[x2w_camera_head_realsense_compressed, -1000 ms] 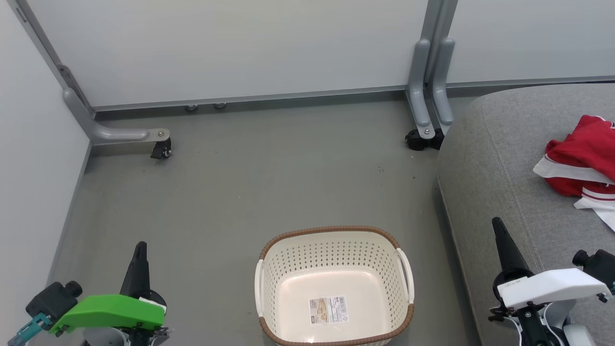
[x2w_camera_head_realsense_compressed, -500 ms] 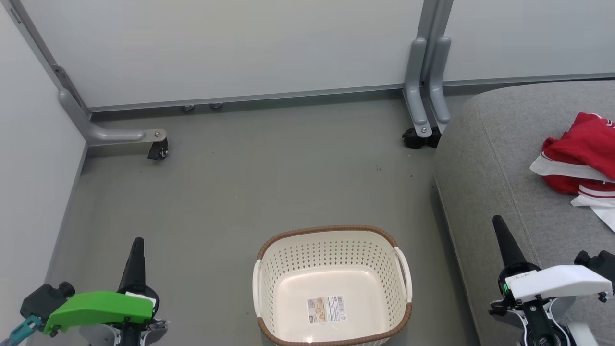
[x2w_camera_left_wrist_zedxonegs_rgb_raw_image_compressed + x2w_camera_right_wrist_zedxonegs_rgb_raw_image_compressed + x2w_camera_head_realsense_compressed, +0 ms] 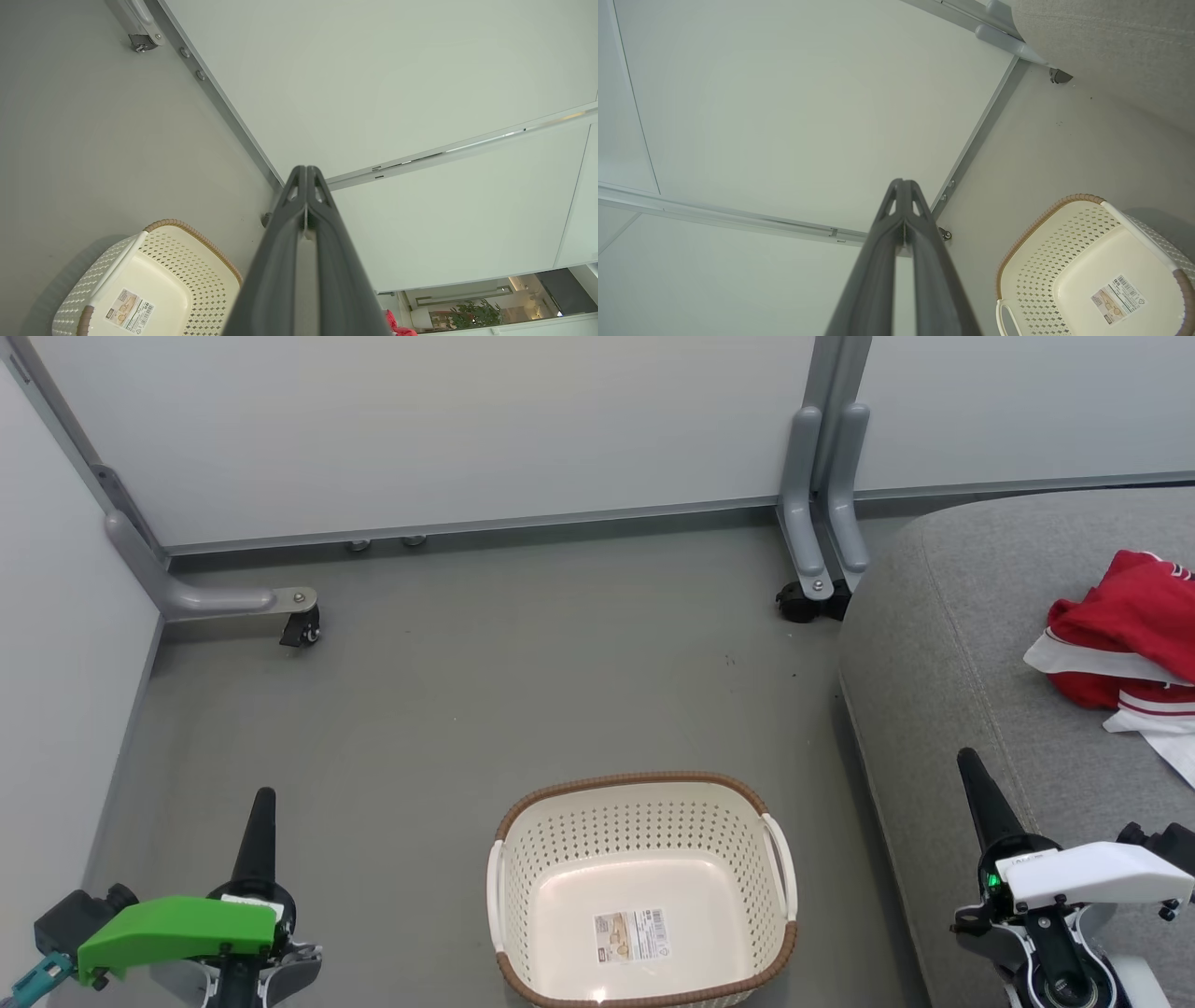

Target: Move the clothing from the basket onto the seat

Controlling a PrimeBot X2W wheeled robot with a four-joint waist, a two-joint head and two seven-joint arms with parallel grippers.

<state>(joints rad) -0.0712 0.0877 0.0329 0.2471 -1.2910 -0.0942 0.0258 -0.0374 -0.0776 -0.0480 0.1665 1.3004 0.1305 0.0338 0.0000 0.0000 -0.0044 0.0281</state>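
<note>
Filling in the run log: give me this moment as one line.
basket: empty, on floor | clothing: on seat | left tool: shut, empty | right tool: shut, empty | task: appears not done

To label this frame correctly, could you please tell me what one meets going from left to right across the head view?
left gripper → basket → right gripper → red clothing

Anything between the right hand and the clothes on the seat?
Nothing visible. The clothes lie on the seat, with only bare upholstery between them and the shut right hand. The basket is empty.
</note>
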